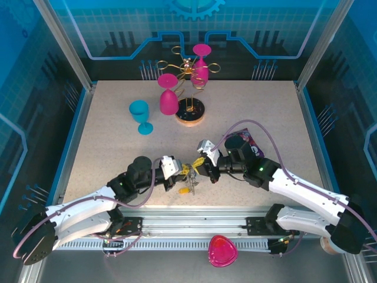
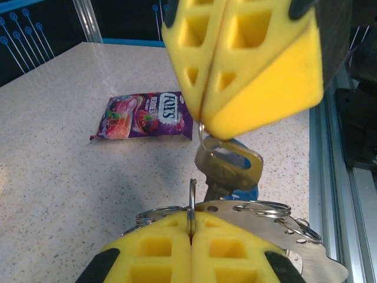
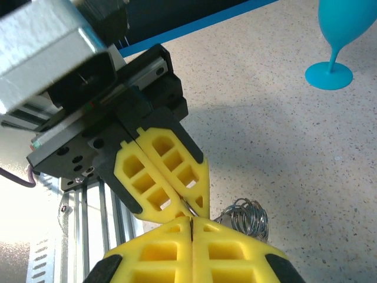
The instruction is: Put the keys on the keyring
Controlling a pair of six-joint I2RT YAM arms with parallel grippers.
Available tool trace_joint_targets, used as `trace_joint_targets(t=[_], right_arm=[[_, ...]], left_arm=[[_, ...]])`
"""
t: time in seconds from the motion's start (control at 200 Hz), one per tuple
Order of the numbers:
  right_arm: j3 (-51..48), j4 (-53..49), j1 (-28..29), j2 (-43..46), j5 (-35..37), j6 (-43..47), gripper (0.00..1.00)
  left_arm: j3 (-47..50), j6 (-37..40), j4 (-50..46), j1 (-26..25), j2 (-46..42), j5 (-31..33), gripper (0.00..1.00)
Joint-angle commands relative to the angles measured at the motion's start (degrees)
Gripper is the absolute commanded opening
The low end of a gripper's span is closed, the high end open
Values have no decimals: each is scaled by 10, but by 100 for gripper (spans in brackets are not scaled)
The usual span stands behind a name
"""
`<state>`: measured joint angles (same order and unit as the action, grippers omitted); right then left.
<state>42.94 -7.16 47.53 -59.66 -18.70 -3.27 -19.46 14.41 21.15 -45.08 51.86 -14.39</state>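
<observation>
Contact is tip to tip here. The left pincer (image 2: 190, 223) is clenched on the thin edge of the keyring (image 2: 191, 197). The right pincer (image 2: 203, 121), equally clenched, pinches a key (image 2: 231, 165) by a thin loop at its head, so the key hangs just above that ring (something blue shows behind it). Beside the held ring lies a flat silver plate (image 2: 294, 244) with small rings (image 2: 262, 207) strung through it, all one dangling bunch. From above, the bunch hangs between the two pincers over the near part of the bench (image 1: 265, 112), with a yellow piece (image 1: 184, 191) lowest (probably another key's head, too small to be sure). The packet (image 2: 144, 115) lies well apart, untouched.

By my reading the job is mid-threading. Key and ring have been brought together, but nothing shows the key actually slipped onto the ring. Working it through the split remains, then the same for any loose keys, and how many are already on cannot be told.
</observation>
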Motion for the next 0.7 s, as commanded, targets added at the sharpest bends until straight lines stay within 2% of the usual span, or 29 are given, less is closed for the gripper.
trace_joint_targets(t=[0.0, 0.475, 0.695], right_arm=[[-3, 30, -7, -10, -22, -14, 0], [7, 19, -7, -34, -6, -15, 0], [9, 17, -7, -37, 44, -29, 0]], left_arm=[[-28, -18, 10, -4, 0, -13, 0], [-28, -18, 14, -4, 3, -21, 0], [-24, -12, 24, -4, 2, -24, 0]])
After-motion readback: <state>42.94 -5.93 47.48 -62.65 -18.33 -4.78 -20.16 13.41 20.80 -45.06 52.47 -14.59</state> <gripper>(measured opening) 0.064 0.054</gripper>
